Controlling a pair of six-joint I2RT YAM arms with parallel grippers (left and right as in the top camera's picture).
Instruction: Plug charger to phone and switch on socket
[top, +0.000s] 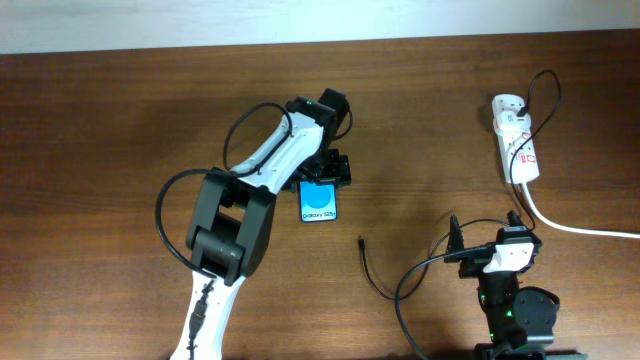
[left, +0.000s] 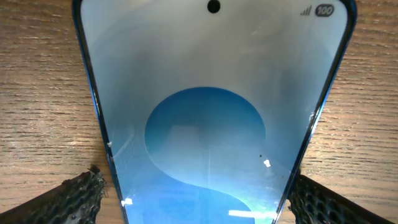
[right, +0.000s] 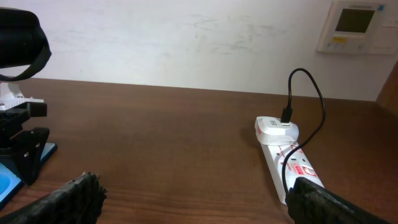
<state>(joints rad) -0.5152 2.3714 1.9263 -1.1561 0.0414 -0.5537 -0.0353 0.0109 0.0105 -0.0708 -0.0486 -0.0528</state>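
Note:
The phone (top: 319, 204) lies flat on the wooden table, its blue screen up, and it fills the left wrist view (left: 211, 93). My left gripper (top: 325, 172) sits over the phone's far end. Its fingers (left: 196, 186) are open and straddle the phone's sides, with a sliver of wood showing at the left finger. The charger's thin black cable ends in a loose plug tip (top: 361, 241) on the table right of the phone. Its other end (right: 309, 93) is plugged into an adapter on the white socket (top: 518, 138), which also shows in the right wrist view (right: 292, 165). My right gripper (top: 487, 231) is open and empty (right: 196, 186).
A thick white cord (top: 580, 228) runs from the socket off to the right. The charger cable (top: 400, 290) loops on the table by the right arm's base. A pale wall with a white panel (right: 354, 25) stands behind the table.

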